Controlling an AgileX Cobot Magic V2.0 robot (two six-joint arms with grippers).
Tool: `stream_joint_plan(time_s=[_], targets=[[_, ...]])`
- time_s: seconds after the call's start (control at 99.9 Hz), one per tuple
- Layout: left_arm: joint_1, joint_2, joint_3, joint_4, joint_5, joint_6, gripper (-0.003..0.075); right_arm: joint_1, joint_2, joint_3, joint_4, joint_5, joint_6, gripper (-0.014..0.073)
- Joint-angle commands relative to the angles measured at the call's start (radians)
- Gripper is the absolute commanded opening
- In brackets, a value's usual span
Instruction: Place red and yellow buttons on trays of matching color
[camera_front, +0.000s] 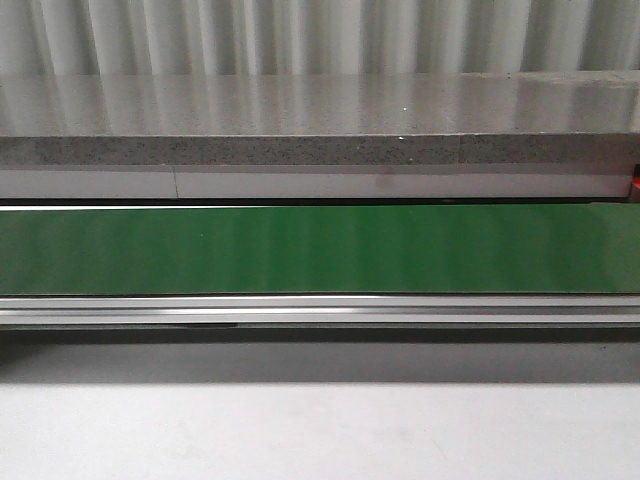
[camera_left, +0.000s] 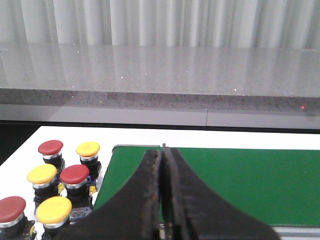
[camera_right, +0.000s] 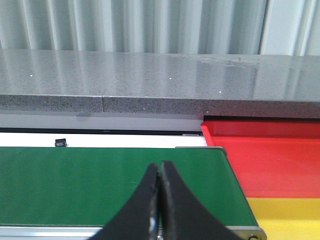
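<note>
In the left wrist view, several red and yellow buttons stand in a cluster on the white table beside the end of the green belt (camera_left: 250, 180): three red ones and three yellow ones. My left gripper (camera_left: 163, 150) is shut and empty, over the belt's end, apart from the buttons. In the right wrist view, the red tray (camera_right: 272, 155) and the yellow tray (camera_right: 290, 217) lie beyond the other end of the belt (camera_right: 100, 182). My right gripper (camera_right: 159, 166) is shut and empty above that belt.
The front view holds only the bare green belt (camera_front: 320, 250), its aluminium rail (camera_front: 320, 310) and a grey stone ledge (camera_front: 320, 120) behind; neither arm shows there. A small black block (camera_right: 60, 142) sits behind the belt in the right wrist view.
</note>
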Motion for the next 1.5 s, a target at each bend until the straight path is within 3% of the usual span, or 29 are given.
stream_joint_plan(time_s=[0.0,0.48,0.58,0.65,0.821,0.921,1.141,1.491], targets=[[0.002,0.085,-0.109,0.002,-0.003,-0.007,-0.002,-0.005,-0.011,0.002,-0.008,-0.076,-0.001,-0.0066],[0.002,0.439,-0.426,0.002,0.167,-0.007,-0.0018,-0.005,-0.011,0.002,-0.008,-0.076,-0.001,-0.0066],[0.002,0.507,-0.486,0.002,0.231,-0.007,0.002,-0.005,-0.011,0.002,-0.008,-0.076,-0.001,-0.0066],[0.002,0.552,-0.523,0.002,0.26,-0.007,0.0109,-0.005,-0.011,0.002,-0.008,-0.076,-0.001,-0.0066],[0.002,0.636,-0.586,0.002,0.295,-0.007,0.0433,-0.005,-0.011,0.002,-0.008,-0.076,-0.001,-0.0066],[0.002,0.683,-0.624,0.002,0.344,-0.007,0.0538,-0.005,-0.011,0.002,-0.008,-0.076,-0.001,-0.0066],[0.035,0.763,-0.696,0.004,0.475,-0.058,0.0523,-0.005,-0.011,0.002,-0.008,-0.076,-0.001,-0.0066],[0.29,0.96,-0.787,0.0,0.712,-0.076,0.0482,-0.005,-0.011,0.002,-0.008,-0.076,-0.001,-0.0066]])
